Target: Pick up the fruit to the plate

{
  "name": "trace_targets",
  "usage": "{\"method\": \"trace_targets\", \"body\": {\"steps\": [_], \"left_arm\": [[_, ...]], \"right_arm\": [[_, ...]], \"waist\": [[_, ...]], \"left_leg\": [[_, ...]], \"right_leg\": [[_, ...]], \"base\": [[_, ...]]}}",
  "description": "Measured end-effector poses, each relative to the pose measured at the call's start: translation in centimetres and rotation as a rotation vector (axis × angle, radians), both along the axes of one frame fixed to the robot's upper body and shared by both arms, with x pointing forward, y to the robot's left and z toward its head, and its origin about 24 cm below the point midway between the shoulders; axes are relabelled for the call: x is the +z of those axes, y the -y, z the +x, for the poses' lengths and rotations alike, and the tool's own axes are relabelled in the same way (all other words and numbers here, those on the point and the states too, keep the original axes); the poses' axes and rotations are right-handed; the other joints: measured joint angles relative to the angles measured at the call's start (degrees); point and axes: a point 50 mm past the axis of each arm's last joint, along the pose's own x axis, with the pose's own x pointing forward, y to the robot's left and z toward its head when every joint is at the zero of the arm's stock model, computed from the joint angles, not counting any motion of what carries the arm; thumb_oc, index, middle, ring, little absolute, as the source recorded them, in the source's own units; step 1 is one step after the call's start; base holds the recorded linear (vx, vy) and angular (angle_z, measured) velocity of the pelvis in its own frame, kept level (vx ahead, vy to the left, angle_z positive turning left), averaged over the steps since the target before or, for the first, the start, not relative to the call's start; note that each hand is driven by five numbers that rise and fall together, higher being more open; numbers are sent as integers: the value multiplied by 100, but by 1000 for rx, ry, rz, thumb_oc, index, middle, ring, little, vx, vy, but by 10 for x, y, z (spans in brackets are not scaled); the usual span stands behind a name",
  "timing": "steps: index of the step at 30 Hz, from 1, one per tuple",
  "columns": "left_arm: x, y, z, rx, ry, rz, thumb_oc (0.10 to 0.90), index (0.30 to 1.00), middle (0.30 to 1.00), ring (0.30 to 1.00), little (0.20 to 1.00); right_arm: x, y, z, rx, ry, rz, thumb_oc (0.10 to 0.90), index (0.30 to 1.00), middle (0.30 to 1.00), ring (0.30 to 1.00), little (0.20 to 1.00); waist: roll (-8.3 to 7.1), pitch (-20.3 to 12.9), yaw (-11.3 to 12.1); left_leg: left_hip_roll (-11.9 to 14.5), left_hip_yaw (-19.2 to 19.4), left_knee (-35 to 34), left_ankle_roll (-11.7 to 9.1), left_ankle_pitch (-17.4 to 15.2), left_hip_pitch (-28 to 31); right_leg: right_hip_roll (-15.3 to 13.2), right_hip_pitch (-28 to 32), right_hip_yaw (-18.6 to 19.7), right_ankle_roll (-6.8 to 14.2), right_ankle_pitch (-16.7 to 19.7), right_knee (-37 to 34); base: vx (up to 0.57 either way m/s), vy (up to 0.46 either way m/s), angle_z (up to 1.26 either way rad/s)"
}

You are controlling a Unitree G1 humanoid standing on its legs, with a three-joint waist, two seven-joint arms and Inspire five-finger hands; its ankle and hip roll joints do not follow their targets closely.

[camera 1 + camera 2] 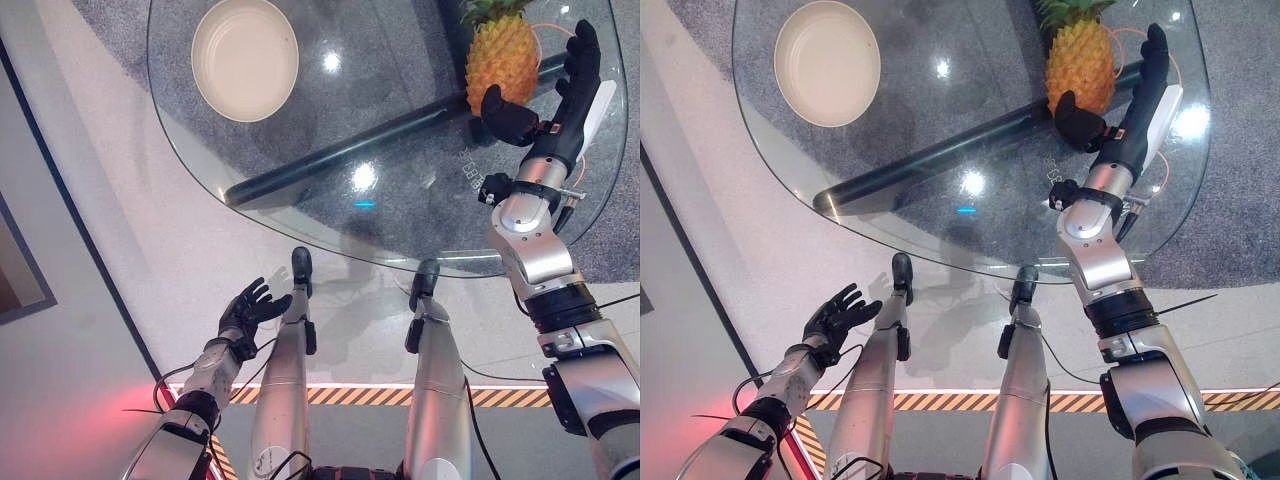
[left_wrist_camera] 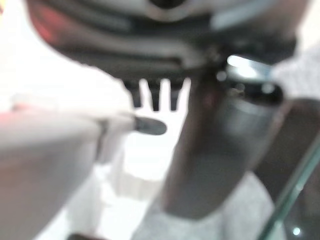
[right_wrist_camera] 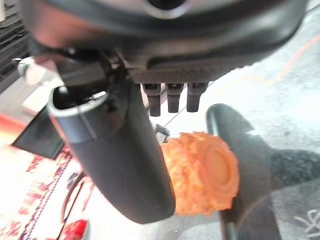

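Observation:
A pineapple (image 1: 501, 60) lies on its side on the far right part of the round glass table (image 1: 400, 215), also seen as pineapple (image 1: 1080, 64) and from below as pineapple (image 3: 202, 172). My right hand (image 1: 560, 90) is raised just right of it, fingers straight and thumb spread toward the fruit, open and not closed on it. A cream plate (image 1: 245, 58) sits at the table's far left, plate (image 1: 827, 62), with nothing on it. My left hand (image 1: 250, 308) hangs low beside the table's near edge, fingers relaxed and open.
The glass top rests on a dark bar (image 1: 340, 150) running diagonally beneath it. Grey carpet lies under the table and a yellow-black striped line (image 1: 350, 395) crosses the floor nearer me. An orange cord (image 1: 1135, 40) lies behind the pineapple.

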Motion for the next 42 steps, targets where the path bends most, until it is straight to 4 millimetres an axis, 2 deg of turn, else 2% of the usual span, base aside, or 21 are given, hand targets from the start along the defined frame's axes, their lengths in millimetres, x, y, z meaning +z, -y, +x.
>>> {"method": "trace_targets", "body": {"steps": [8, 13, 29, 38, 42], "left_arm": [[-2, 3, -1, -21, -11, 9, 800, 900, 900, 900, 900], [-3, 5, -1, -31, -18, 10, 800, 900, 900, 900, 900], [-3, 6, -2, -33, -25, 8, 800, 900, 900, 900, 900], [-4, 6, -2, -35, -26, 8, 800, 900, 900, 900, 900], [-4, 6, -2, -37, -29, 7, 800, 900, 900, 900, 900]], "right_arm": [[-4, 4, 5, 0, -40, 65, 800, 900, 900, 900, 900], [-1, -8, 8, 45, -35, 104, 800, 900, 900, 900, 900], [1, -10, 11, 36, -71, 94, 800, 900, 900, 900, 900], [6, -13, 21, 8, -129, 68, 800, 900, 900, 900, 900], [9, -9, 25, -26, -156, 71, 800, 900, 900, 900, 900]], "waist": [[5, 0, 131], [7, -1, 120], [9, 0, 114], [20, -3, 141], [32, -4, 165]], "left_leg": [[-7, -5, -4, 0, 5, 26], [-13, -8, -7, 1, 6, 35], [-13, -10, -110, -6, 36, 60], [-14, -26, -110, -10, 77, 78], [-15, -44, -111, -10, 102, 77]], "right_leg": [[-9, 25, -5, 15, -11, 9], [-15, 32, -7, 18, -13, 15], [-18, 26, -26, 39, -36, -1], [-26, 52, -49, 39, -37, 21], [-37, 63, -84, 39, -37, 44]], "base": [[0, 0, 0], [0, 0, 0], [0, 0, 0], [0, 0, 0], [-1, -8, 3]]}}
